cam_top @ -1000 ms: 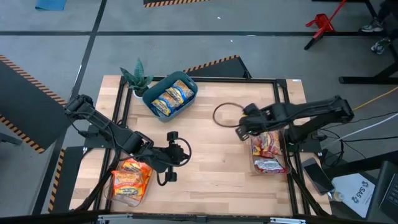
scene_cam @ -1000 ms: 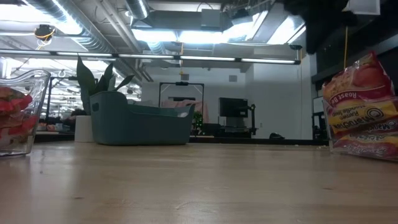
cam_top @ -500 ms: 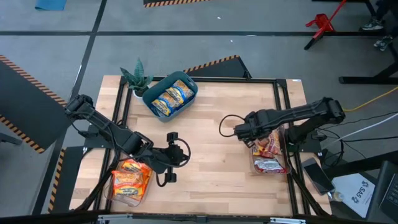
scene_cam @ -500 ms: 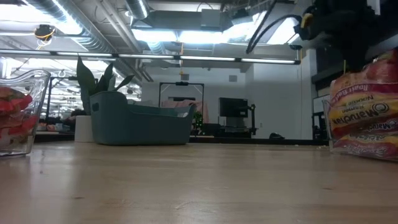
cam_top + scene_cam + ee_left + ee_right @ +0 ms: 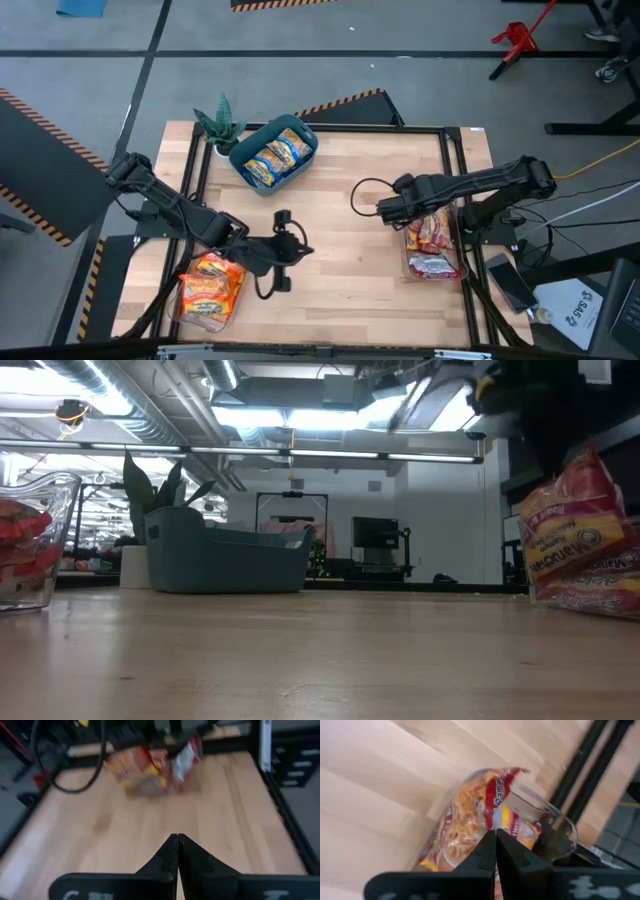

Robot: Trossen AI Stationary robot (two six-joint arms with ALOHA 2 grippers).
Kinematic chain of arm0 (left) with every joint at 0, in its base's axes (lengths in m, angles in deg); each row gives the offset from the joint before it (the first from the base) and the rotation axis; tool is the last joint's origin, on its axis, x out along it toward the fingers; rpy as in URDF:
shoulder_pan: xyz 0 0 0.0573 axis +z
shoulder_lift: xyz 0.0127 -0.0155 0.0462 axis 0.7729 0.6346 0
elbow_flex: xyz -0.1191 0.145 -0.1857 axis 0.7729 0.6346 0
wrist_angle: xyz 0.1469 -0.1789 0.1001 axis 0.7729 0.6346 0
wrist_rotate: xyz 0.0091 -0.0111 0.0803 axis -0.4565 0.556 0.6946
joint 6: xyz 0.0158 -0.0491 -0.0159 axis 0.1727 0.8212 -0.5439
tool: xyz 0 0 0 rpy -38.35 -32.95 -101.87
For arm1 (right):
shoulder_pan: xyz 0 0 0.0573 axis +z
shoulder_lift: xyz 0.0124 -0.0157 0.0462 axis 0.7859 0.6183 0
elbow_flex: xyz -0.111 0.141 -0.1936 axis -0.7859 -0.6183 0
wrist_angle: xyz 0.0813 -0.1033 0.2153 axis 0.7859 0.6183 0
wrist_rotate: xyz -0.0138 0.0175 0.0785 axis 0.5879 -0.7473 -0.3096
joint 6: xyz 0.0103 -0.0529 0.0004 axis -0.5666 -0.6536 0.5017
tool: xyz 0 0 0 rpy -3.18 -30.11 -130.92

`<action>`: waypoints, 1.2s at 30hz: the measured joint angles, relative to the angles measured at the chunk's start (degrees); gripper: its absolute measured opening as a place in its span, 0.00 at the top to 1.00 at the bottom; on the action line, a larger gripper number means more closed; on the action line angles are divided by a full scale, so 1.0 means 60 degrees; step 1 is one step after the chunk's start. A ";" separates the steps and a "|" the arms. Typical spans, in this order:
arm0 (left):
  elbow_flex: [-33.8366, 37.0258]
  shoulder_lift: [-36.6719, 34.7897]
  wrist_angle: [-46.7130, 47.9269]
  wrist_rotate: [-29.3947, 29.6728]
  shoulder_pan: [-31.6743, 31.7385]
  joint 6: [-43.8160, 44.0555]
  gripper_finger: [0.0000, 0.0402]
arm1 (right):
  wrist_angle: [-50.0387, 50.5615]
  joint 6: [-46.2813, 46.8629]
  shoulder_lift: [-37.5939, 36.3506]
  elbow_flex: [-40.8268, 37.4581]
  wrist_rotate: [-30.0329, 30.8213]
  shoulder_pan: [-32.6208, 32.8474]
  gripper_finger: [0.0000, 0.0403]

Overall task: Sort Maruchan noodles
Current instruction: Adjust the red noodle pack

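On your left, a clear tray [image 5: 185, 312] at the near-left corner of the wooden surface [image 5: 340, 270] holds orange-yellow Maruchan packets [image 5: 212, 283]. The left tool [image 5: 290, 250] hangs over the surface just right of that tray; in the left wrist view its fingers [image 5: 168, 854] are pressed together on nothing. A small potted plant [image 5: 220, 124] stands at the far left. Beside it, the teal bin [image 5: 250, 178] holds blue-white and yellow packets [image 5: 274, 158]. Further right, the right tool [image 5: 385, 209] sits at the left edge of the right-hand clear tray [image 5: 408, 272], which is piled with red-white packets [image 5: 432, 240]. In the right wrist view its fingers [image 5: 487, 851] are together, empty, above a red-white packet [image 5: 470, 820] leaning at the tray's rim.
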 joint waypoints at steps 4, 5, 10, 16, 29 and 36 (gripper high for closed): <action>-0.0004 0.0588 -0.1644 -0.0167 0.0310 -0.1318 1.00 | -0.0010 -0.0184 -0.0298 0.0993 0.0751 0.0365 1.00; -0.0004 0.0754 -0.1894 -0.0407 0.0403 -0.1539 1.00 | -0.0032 -0.0224 -0.0422 0.1237 0.1038 0.0511 1.00; 0.0000 0.1546 -0.3105 -0.1800 0.0854 -0.1641 1.00 | -0.2303 -0.1095 -0.1401 0.1907 0.1856 0.1576 1.00; 0.0000 0.2393 -0.6044 -0.4365 0.1404 -0.2580 1.00 | -0.4695 -0.1203 -0.3323 0.1389 0.6496 0.4193 1.00; -0.0506 0.5010 -0.9344 -0.5573 0.4539 -0.1496 1.00 | -0.6567 0.0186 -0.5516 -0.2100 0.8236 0.5716 1.00; -0.3398 0.6810 -0.7279 -0.6168 0.5233 -0.1101 1.00 | -0.6846 -0.0270 -0.5508 -0.2179 0.8272 0.5716 1.00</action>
